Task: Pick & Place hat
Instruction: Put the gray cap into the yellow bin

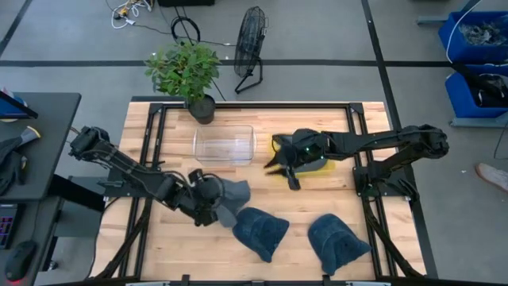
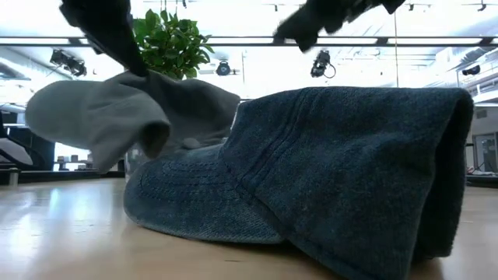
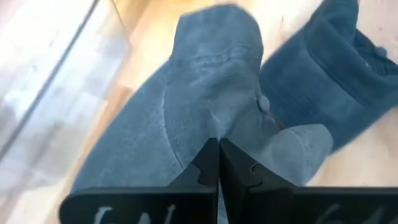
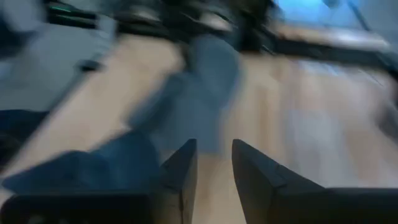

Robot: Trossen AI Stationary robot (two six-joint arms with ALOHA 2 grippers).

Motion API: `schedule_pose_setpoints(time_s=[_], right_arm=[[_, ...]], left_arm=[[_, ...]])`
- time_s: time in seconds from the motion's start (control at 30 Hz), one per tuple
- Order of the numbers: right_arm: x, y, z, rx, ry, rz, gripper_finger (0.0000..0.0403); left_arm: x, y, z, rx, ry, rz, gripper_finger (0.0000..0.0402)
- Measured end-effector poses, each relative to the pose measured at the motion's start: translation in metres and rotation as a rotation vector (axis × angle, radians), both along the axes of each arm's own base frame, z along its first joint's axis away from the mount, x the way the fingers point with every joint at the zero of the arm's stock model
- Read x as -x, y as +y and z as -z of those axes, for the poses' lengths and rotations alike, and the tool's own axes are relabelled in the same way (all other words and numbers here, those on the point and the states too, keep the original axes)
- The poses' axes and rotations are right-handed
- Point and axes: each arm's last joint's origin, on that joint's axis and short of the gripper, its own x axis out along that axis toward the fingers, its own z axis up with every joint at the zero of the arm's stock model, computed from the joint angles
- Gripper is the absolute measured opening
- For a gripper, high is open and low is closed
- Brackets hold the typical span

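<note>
My left gripper (image 1: 210, 199) is shut on a grey-blue hat (image 1: 232, 193), which also shows in the left wrist view (image 3: 205, 93) and raised in the low view (image 2: 117, 117). Beside it a dark blue hat (image 1: 262, 230) lies on the table and fills the low view (image 2: 327, 179). A second dark blue hat (image 1: 337, 242) lies nearer the right. My right gripper (image 1: 287, 171) is open and holds nothing (image 4: 214, 149); it hangs over the table's middle beside a yellow thing (image 1: 320, 164). My left gripper pinches the cloth of the grey-blue hat's crown (image 3: 205, 134) between its two fingers, a short way from the top button (image 3: 264, 102). The fingers come slanting down from the table's left. The hat hangs up off the table (image 2: 93, 132); whether it touches the dark blue hat, I cannot tell.
A clear plastic box (image 1: 225, 144) stands at the middle of the table toward the far edge, with a potted plant (image 1: 190, 75) at the far edge behind it. A fan (image 1: 250, 44) stands on the floor beyond the table.
</note>
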Motion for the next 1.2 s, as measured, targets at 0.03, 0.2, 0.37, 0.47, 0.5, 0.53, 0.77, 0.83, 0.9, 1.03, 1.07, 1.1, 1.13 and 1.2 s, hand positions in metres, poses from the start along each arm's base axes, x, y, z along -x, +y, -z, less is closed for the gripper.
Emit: schedule_pose_setpoints(time_s=[0.03,0.2,0.37,0.47,0.5,0.53,0.77,0.83,0.9,1.03,1.07,1.1,1.13,1.2], right_arm=[[-0.001,0.006,-0.002,0.003,-0.029,-0.043,0.0109],[-0.002,0.030,-0.006,0.107,-0.102,-0.146,0.0131],[-0.016,0.046,0.006,0.233,-0.179,-0.245,0.0150],[-0.034,0.051,0.024,0.258,-0.195,-0.262,0.0157],[-0.040,0.052,0.031,0.259,-0.200,-0.260,0.0159],[-0.046,0.052,0.038,0.267,-0.204,-0.247,0.0160],[-0.073,0.053,0.056,0.347,-0.170,-0.190,0.0175],[-0.079,0.054,0.055,0.320,-0.159,-0.180,0.0179],[-0.085,0.055,0.053,0.294,-0.152,-0.165,0.0181],[-0.095,0.053,0.057,0.309,-0.112,-0.172,0.0182],[-0.096,0.054,0.057,0.316,-0.110,-0.180,0.0182],[-0.099,0.054,0.057,0.329,-0.113,-0.183,0.0182],[-0.101,0.054,0.055,0.336,-0.123,-0.184,0.0182],[-0.101,0.054,0.055,0.347,-0.101,-0.171,0.0180]], left_arm=[[-0.002,0.003,0.000,-0.010,0.001,0.003,0.0003],[-0.009,0.017,-0.001,-0.023,-0.003,-0.030,0.0003],[-0.015,0.023,-0.002,-0.032,-0.015,-0.006,0.0003],[-0.019,0.022,-0.005,-0.045,-0.037,0.060,0.0003],[-0.020,0.021,-0.006,-0.048,-0.053,0.076,0.0003],[-0.022,0.020,-0.007,-0.052,-0.068,0.088,0.0003],[-0.025,0.018,-0.009,-0.025,-0.097,0.124,0.0003],[-0.025,0.018,-0.009,-0.024,-0.099,0.123,0.0003],[-0.026,0.019,-0.010,-0.024,-0.105,0.125,0.0003],[-0.030,0.019,-0.014,-0.035,-0.150,0.148,0.0003],[-0.030,0.019,-0.014,-0.042,-0.152,0.155,0.0003],[-0.031,0.019,-0.014,-0.045,-0.160,0.164,0.0003],[-0.033,0.018,-0.016,-0.042,-0.183,0.166,0.0003],[-0.033,0.018,-0.017,-0.044,-0.187,0.165,0.0004]])
